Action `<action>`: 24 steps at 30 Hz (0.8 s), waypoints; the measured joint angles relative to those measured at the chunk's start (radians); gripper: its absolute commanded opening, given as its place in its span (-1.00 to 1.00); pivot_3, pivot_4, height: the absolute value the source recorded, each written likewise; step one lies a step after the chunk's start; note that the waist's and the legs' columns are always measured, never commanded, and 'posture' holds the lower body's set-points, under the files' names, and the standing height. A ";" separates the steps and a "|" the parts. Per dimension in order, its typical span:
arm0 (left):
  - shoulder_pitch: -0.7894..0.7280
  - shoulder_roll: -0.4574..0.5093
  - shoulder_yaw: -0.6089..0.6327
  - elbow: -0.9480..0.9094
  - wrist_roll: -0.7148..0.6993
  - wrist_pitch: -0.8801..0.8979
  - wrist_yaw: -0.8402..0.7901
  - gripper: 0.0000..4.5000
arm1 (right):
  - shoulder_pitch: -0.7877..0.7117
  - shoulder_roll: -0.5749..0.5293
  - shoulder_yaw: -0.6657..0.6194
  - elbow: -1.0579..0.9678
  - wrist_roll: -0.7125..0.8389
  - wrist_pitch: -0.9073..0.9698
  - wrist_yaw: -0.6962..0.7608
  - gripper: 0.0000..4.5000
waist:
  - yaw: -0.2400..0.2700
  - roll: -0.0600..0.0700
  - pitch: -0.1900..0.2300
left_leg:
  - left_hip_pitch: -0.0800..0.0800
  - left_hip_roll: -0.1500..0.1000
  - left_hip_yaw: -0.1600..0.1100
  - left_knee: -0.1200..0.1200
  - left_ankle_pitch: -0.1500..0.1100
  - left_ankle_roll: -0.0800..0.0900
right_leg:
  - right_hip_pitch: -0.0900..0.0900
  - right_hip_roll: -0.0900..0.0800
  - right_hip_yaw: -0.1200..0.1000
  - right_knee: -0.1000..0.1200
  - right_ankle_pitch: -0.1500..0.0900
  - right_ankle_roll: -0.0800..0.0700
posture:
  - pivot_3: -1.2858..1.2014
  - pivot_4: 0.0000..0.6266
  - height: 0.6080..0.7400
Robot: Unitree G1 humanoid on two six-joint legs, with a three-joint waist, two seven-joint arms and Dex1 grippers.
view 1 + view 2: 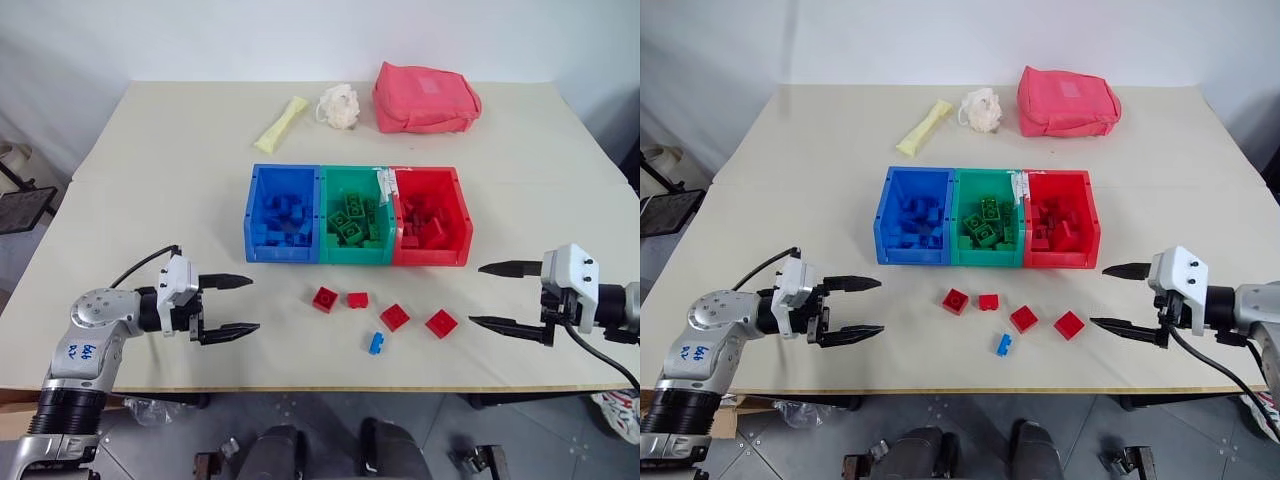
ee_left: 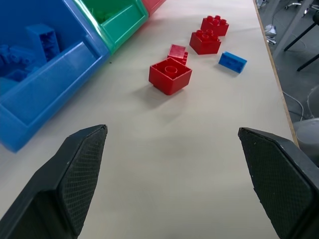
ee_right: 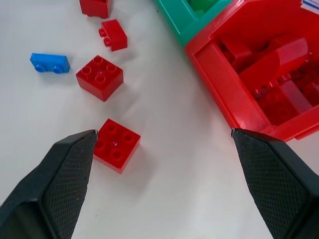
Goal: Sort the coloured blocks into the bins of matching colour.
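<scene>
Three bins stand in a row mid-table: blue bin (image 1: 254, 215), green bin (image 1: 352, 255), red bin (image 1: 461, 215), each holding bricks of its own colour. In front of them lie several loose red blocks (image 1: 325, 299) (image 1: 358, 299) (image 1: 394, 317) (image 1: 441, 323) and one small blue block (image 1: 376, 343). My left gripper (image 1: 232, 304) hovers open to the left of the loose blocks, pointing at them. My right gripper (image 1: 495, 295) hovers open to their right, nearest the rightmost red block (image 3: 116, 145). Neither holds anything.
At the table's far side lie a pink fabric pouch (image 1: 425, 97), a white crumpled ball (image 1: 339, 105) and a yellow wrapper (image 1: 281, 122). The table's front edge (image 1: 330, 388) runs just below the loose blocks.
</scene>
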 measured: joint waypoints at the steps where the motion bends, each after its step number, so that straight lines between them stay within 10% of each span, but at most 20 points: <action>1: -0.001 0.000 0.000 -0.002 -0.002 0.001 -0.004 0.99 | 0.000 0.000 0.000 -0.001 0.001 0.000 0.000 1.00 | 0.000 0.000 0.000 | 0.000 0.000 0.000 0.000 0.000 0.000 | 0.000 0.000 0.000 0.000 0.000 0.000 | 0.03 -0.52 1.00; 11: -0.058 -0.059 -0.014 -0.037 -0.043 0.093 0.021 0.99 | 0.024 0.002 -0.029 -0.062 0.033 0.113 -0.072 1.00 | 0.002 0.000 0.000 | 0.000 0.000 0.000 0.000 0.000 0.000 | 0.000 0.000 0.000 0.001 0.000 0.000 | 0.03 -0.52 1.00; 24: -0.053 -0.109 -0.053 -0.011 -0.059 0.023 -0.117 0.99 | 0.391 -0.099 -0.368 -0.168 -0.028 0.265 -0.054 1.00 | 0.000 0.000 0.000 | 0.001 0.000 0.001 0.001 0.000 0.000 | 0.001 0.001 0.001 0.000 0.000 0.000 | 0.03 -0.52 1.00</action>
